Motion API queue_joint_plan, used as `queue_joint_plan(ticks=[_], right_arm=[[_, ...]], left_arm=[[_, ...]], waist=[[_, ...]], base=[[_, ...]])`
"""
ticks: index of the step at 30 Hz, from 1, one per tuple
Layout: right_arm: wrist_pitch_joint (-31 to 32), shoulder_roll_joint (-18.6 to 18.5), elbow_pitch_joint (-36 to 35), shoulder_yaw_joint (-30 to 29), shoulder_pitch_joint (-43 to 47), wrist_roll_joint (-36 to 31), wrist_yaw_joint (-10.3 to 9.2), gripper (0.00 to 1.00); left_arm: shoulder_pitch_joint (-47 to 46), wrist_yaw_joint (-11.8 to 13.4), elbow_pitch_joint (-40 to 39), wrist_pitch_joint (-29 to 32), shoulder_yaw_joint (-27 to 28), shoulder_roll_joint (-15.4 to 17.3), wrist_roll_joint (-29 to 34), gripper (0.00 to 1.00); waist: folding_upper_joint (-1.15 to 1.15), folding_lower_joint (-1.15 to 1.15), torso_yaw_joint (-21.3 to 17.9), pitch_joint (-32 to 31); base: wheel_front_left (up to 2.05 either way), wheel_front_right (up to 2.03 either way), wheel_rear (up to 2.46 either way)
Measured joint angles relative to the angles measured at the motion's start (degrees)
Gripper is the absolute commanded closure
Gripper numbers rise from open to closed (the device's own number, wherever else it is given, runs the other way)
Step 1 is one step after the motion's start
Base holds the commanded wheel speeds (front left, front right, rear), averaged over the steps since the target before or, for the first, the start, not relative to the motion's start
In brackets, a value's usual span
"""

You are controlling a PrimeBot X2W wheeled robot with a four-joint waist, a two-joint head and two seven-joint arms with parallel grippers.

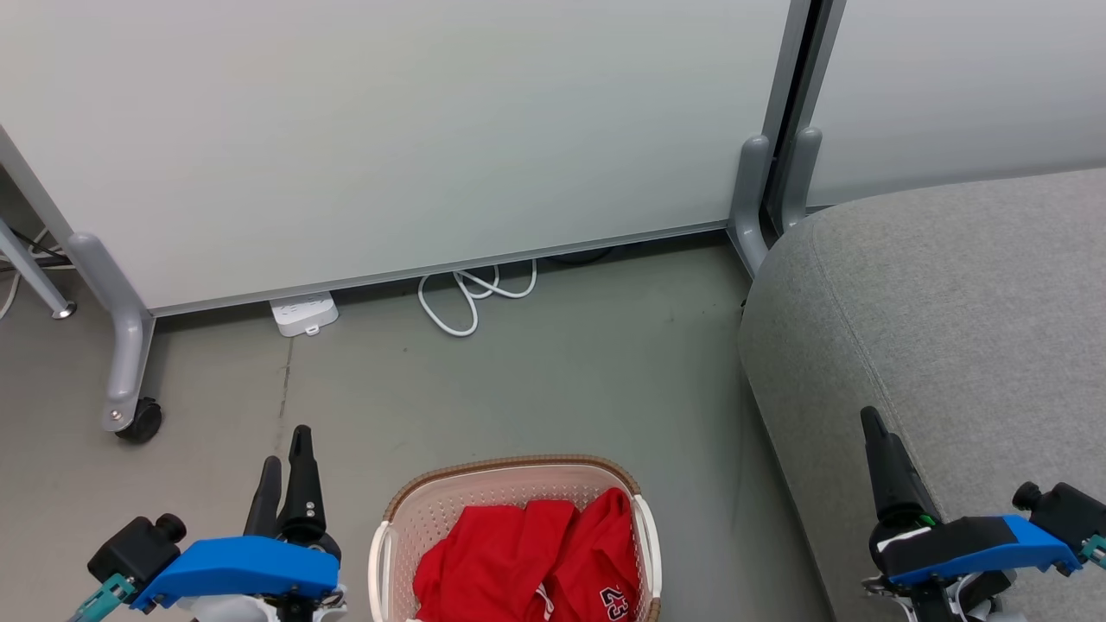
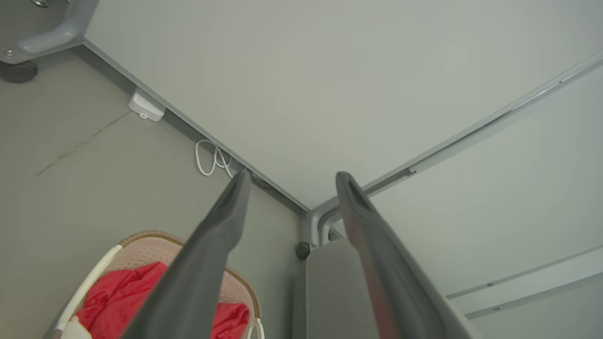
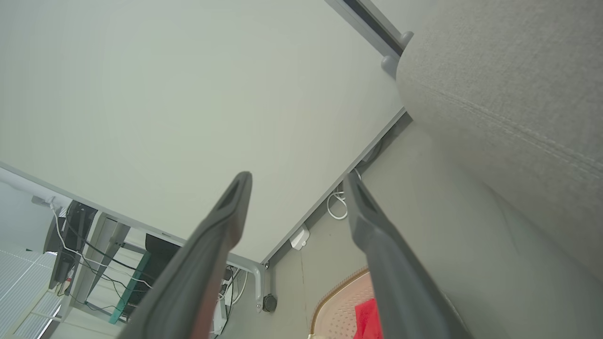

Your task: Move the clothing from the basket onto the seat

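2 pieces of red clothing (image 1: 518,561) are heaped inside the basket (image 1: 518,467), with the seat (image 1: 950,302) to its right. Left hand (image 2: 293,175) and right hand (image 3: 297,175) are held parted and empty, flanking the basket.

Left tool (image 1: 285,446) and right tool (image 1: 873,428) have dark tapered fingers (image 1: 304,484), blue wrist shells (image 1: 242,561).

The clothing (image 1: 518,561) is soft red cloth with a faint sheen, crumpled in folds. The basket (image 1: 432,510) is smooth cream plastic with perforated walls, and its brown rim is moulded in a woven look. The seat (image 1: 950,302) is matt light-grey fabric, slightly coarse, with a stitched seam. The floor (image 1: 536,380) is matt, smooth and grey, with a thin crack. The panel (image 1: 389,130) is pale and satin-smooth; its legs (image 1: 130,345) look like grey painted metal. The left gripper (image 2: 292,174) and right gripper (image 3: 297,175) have matt dark fingers (image 2: 212,245).
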Motion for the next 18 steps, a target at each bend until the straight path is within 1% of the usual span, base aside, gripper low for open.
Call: queue_joint_plan(ticks=[18], right_arm=[[-1.01,-0.08,-0.44,0.83,-0.30,-13.66,0.01,0.00]], left_arm=[[-0.01,-0.03,0.48,-3.35,-1.45,0.08,13.36,0.00]], waist=[[0.00,0.00,0.19,-0.11]], base=[[0.00,0.00,0.00]])
